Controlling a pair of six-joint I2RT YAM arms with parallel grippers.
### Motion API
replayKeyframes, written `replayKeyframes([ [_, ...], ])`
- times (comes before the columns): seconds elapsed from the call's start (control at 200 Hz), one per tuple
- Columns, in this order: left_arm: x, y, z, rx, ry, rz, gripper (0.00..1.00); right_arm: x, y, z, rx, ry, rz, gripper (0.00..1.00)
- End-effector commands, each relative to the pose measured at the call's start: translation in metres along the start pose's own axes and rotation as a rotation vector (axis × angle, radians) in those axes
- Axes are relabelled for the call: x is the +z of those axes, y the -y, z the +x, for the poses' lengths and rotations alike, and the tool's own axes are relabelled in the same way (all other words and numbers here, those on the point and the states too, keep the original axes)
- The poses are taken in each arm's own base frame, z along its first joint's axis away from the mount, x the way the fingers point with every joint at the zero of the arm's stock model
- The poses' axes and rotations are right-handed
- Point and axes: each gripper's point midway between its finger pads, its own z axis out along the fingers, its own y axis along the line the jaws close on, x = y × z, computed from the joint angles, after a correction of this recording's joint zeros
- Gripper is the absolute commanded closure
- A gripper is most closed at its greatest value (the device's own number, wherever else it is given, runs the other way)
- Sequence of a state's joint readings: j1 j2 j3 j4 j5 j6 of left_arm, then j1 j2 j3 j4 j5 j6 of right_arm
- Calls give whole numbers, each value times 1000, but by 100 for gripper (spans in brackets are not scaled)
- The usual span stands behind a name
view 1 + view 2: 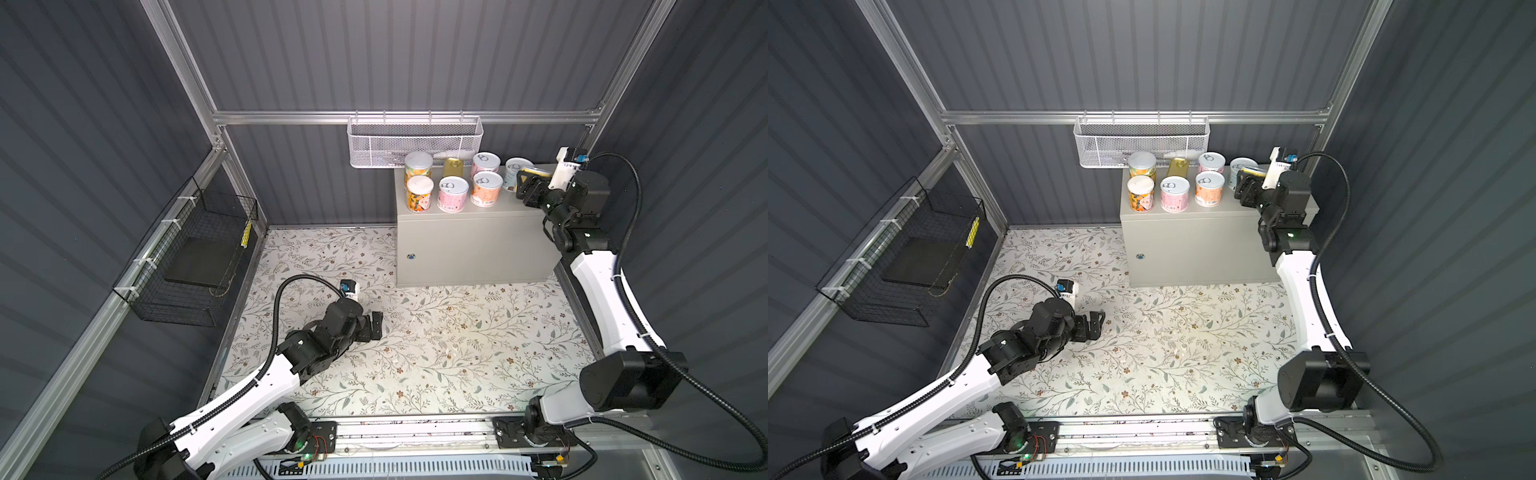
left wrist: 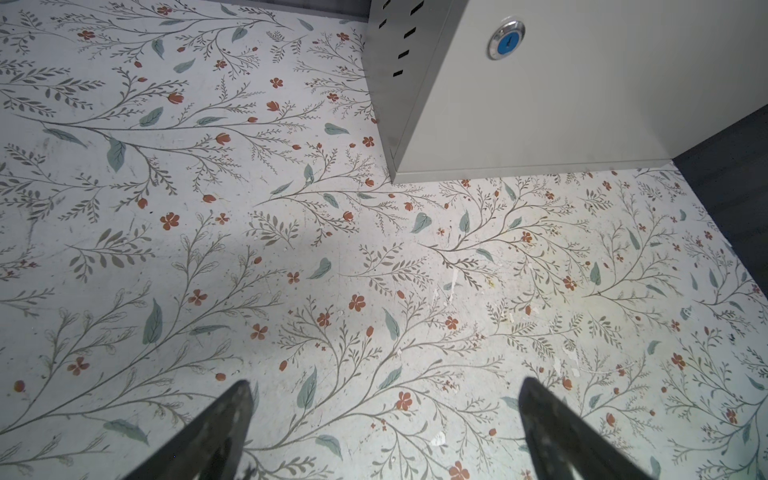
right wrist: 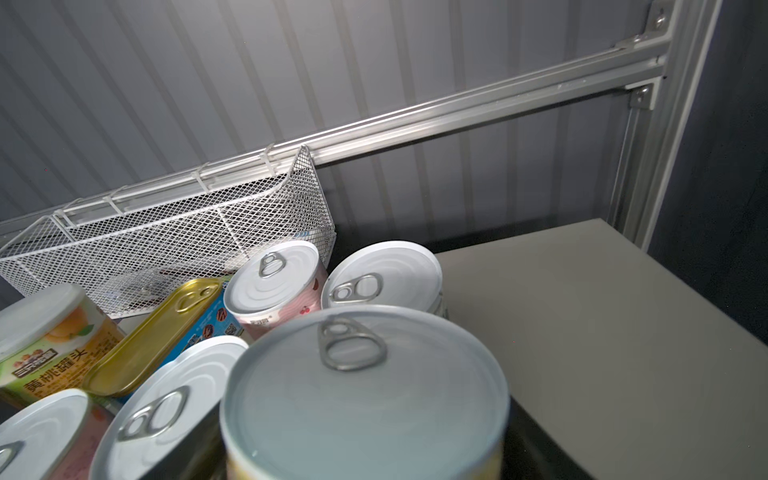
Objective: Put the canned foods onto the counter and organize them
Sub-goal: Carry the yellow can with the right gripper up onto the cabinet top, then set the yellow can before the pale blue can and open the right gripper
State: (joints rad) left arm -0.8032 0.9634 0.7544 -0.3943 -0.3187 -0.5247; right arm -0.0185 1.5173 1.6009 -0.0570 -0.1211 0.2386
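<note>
While seven cans [image 1: 453, 193] are standing in two rows on the counter [image 1: 478, 245], the right gripper [image 1: 528, 188] is clasping the eighth can [image 3: 365, 399] at their right end, and the left gripper [image 2: 386, 386] is hanging wide open, empty.

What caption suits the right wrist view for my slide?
Pull-tab can fills the foreground, with other cans and a gold tin behind it on the grey counter, below the white mesh basket.

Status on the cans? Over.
Left claw open, empty, low over mat. Right claw shut on yellow-label can, over counter, right side. Blue-grey can close beside it.
</note>
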Motion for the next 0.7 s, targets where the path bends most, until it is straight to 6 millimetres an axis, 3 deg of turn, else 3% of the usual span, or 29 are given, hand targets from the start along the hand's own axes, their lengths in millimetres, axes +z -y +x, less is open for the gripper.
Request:
replayKeyframes([
  [0.0, -1, 5, -21, 14, 52, 2, 0, -4, -16, -36, -23, 128, -72, 36],
  [0.345, 18, 17, -19, 36, 18, 19, 0, 17, -4, -11, -69, 95, -31, 32],
  [0.54, 13, 11, -24, 17, 44, -3, 0, 15, -2, 0, -75, 62, -32, 2],
  [0.695, 7, 3, -30, 46, 73, -45, 0, -4, -10, -11, -99, 82, -49, 1],
])
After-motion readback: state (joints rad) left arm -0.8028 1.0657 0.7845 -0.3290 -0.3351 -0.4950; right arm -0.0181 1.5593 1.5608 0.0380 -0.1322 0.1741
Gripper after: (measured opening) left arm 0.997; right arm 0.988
